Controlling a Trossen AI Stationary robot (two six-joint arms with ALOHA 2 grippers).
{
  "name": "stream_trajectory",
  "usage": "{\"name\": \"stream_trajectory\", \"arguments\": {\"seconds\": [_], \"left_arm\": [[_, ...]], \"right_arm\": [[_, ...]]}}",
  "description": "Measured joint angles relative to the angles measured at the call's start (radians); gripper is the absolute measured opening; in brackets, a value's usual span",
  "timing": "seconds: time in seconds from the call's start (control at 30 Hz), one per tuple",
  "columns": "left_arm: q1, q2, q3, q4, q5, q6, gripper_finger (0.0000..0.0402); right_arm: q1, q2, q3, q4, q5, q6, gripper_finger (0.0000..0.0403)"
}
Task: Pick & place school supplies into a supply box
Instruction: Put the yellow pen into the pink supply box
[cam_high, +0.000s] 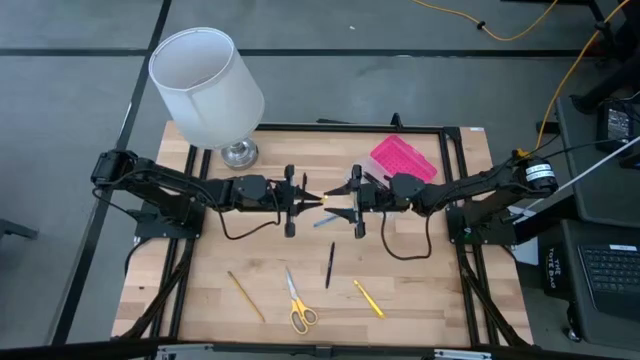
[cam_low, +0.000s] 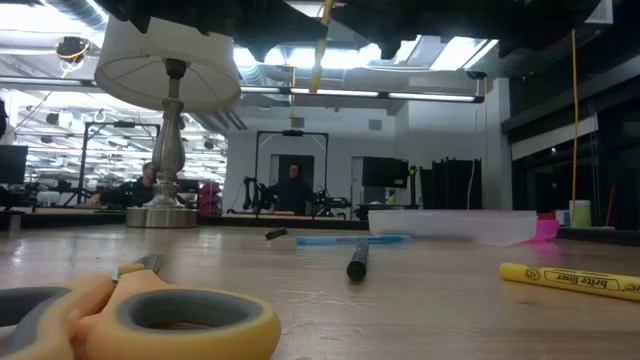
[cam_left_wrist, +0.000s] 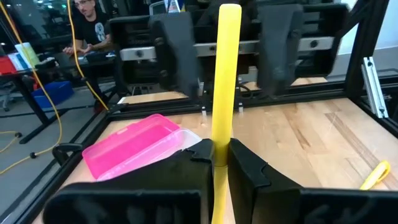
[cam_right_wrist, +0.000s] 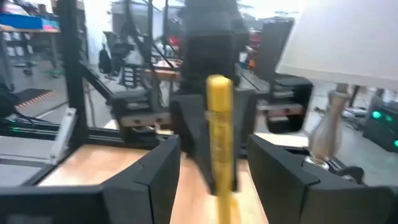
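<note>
Left pincer (cam_left_wrist: 221, 163) clamps a yellow pencil (cam_left_wrist: 222, 81) low on its shaft at frame centre of the high view. Right pincer (cam_high: 343, 198), fingers spread wide, faces it. The pencil is judged light, rigid, smooth; grip mid-shaft. Farther off, upper right, sits the pink supply box (cam_high: 403, 160).

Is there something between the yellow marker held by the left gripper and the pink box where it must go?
Yes. The left gripper holds the yellow marker above the table's middle, and the right gripper faces it, open, directly between it and the pink box.
</note>
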Motion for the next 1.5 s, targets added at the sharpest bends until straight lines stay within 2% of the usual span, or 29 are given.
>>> {"name": "stream_trajectory", "arguments": {"seconds": [0.27,0.5,0.63,1.03,1.33,1.5], "left_arm": [[0.007,0.000,0.000,-0.008,-0.001,0.019,0.0013],[0.007,0.000,0.000,-0.007,-0.008,0.044,0.0013],[0.019,0.000,0.000,-0.007,-0.012,0.044,0.0013],[0.055,-0.001,0.000,-0.010,0.038,0.010,0.0013],[0.048,-0.003,0.000,-0.010,0.041,-0.021,0.0014],[0.027,-0.002,0.000,-0.008,0.034,-0.030,0.0036]], "right_arm": [[-0.031,0.071,0.038,-0.010,0.000,0.000,0.0190],[-0.036,0.077,0.042,-0.008,0.000,-0.001,0.0189],[-0.036,0.077,0.042,-0.006,0.000,-0.005,0.0165],[-0.037,0.077,0.042,0.007,-0.011,-0.034,0.0047],[-0.036,0.077,0.040,0.030,-0.026,-0.026,0.0042],[-0.035,0.077,0.040,0.034,-0.036,-0.022,0.0042]]}}
